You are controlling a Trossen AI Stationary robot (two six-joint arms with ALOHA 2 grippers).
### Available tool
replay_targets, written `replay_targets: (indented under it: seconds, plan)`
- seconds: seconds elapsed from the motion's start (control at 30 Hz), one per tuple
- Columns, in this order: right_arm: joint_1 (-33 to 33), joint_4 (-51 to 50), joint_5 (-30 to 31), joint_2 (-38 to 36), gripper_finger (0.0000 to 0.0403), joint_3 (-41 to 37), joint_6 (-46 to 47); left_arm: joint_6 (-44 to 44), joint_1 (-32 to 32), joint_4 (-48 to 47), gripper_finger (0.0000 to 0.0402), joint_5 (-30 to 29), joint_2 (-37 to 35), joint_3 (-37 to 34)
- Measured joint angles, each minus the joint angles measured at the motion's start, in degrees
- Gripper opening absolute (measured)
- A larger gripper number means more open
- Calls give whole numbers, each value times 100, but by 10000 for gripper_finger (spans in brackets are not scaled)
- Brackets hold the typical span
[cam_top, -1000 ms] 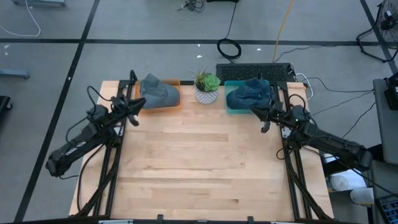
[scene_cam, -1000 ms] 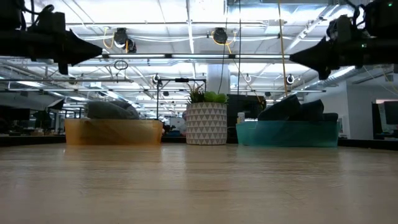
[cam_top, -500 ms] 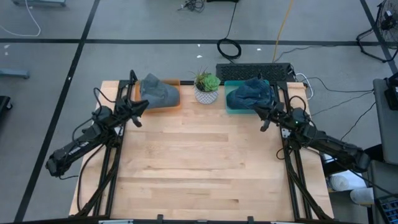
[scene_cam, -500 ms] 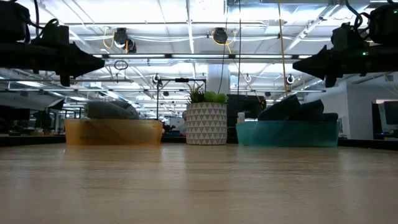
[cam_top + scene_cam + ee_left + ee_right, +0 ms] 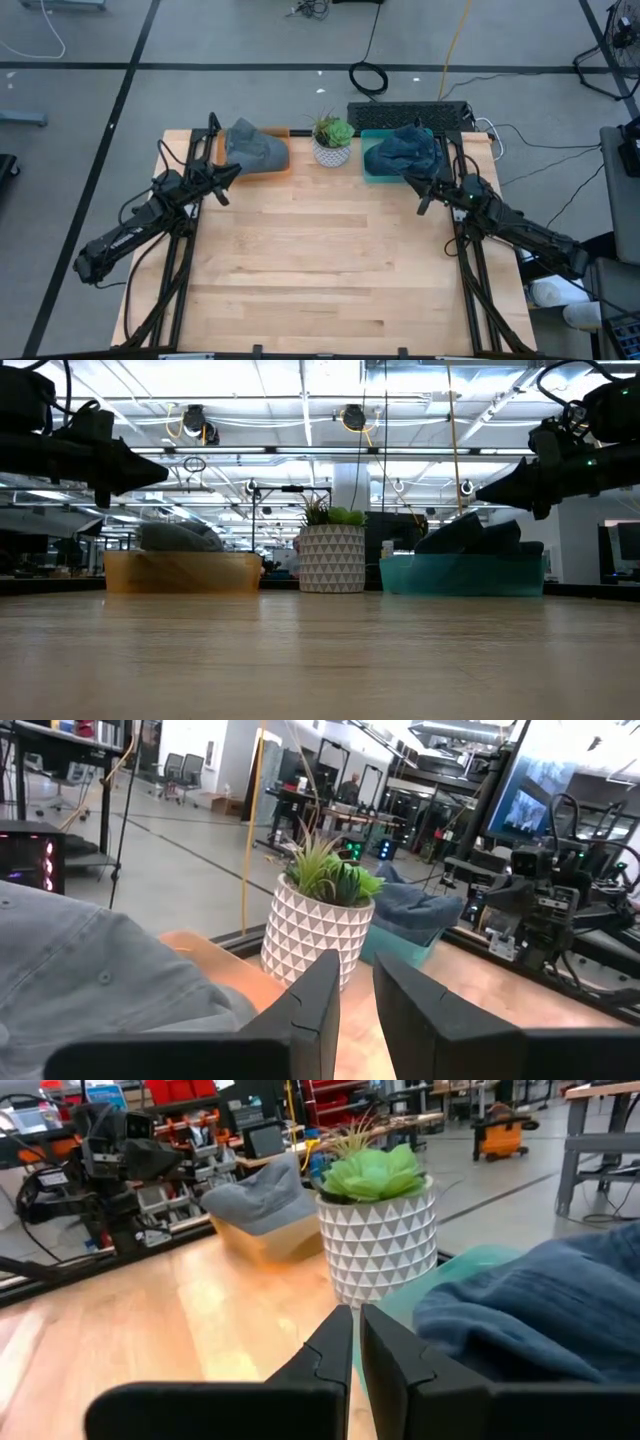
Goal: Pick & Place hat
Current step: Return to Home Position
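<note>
A grey hat (image 5: 255, 148) lies in an orange bin (image 5: 285, 168) at the table's far left. A blue hat (image 5: 400, 150) lies in a teal bin (image 5: 372, 172) at the far right. My left gripper (image 5: 236, 170) hovers above the table just near of the orange bin, its fingers a narrow gap apart and empty (image 5: 355, 985). My right gripper (image 5: 408, 180) hovers just near of the teal bin, shut and empty (image 5: 356, 1320). Both point toward the table's middle far edge.
A white patterned pot with a green plant (image 5: 332, 142) stands between the two bins at the far edge. The bare wooden tabletop (image 5: 320, 260) stretches toward the near edge. A dark keyboard-like box (image 5: 410, 112) lies behind the teal bin.
Both grippers have come down a little while staying near their bins, the right one more than the left. The hats have stayed in their bins.
</note>
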Motion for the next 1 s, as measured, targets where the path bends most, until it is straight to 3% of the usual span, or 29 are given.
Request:
replay_targets:
  seconds: [0.43, 0.7, 1.0]
  plan:
    - [0, -119, 8, 86, 14, -9, -443, 20, 0, 1, 72, 29, 0, 0]
    - [-2, 1086, -33, 168, 13, -9, -431, 11, 0, 0, 72, 12, 0, 0]
    - [-2, 1304, -35, 175, 11, -9, -431, 22, 0, 2, 72, -1, 0, 0]
